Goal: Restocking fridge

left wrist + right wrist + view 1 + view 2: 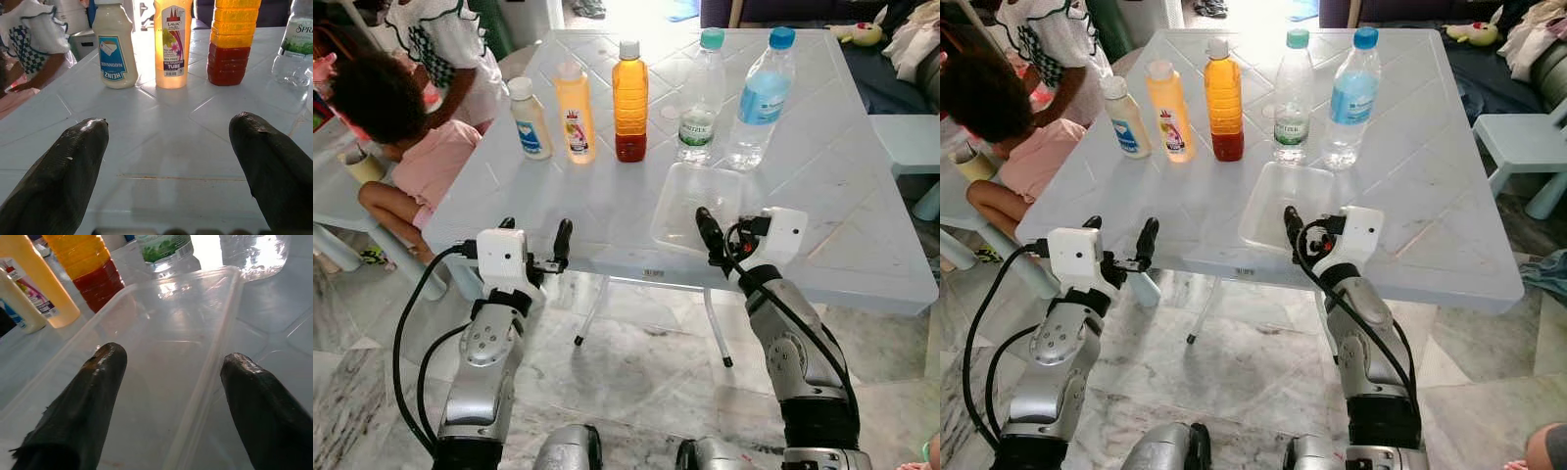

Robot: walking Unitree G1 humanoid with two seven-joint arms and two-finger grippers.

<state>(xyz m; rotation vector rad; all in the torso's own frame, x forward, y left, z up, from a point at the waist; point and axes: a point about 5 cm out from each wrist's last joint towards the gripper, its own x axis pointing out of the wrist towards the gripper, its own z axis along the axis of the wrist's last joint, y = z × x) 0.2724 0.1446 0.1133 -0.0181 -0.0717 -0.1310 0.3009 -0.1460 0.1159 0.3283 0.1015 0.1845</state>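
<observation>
clear plastic tray [700, 201] is the landmark here, lying on the white table [842, 225] at its near edge, long axis running away from the robot toward the bottles. right hand [168, 396] is poised at the tray's near end, fingers spread wide, one black finger [83, 401] over the tray's inside and the other outside its long wall, so that wall sits in the gap; gripping nothing yet, as far as i can judge. left hand [168, 161] hovers at the table edge well to the left of the tray, also spread wide and empty, pointing toward the heinz mayonnaise bottle [529, 119] and the yellow tube bottle [575, 113]. beyond the tray stand the amber bottle [629, 100] and two water bottles [702, 96], all upright in a row. right hand is clearly the nearer one to the tray, left hand nearer the mayonnaise. nothing restocked yet; looks like the very start. a person [406, 147] crouches beyond the table's left corner.
</observation>
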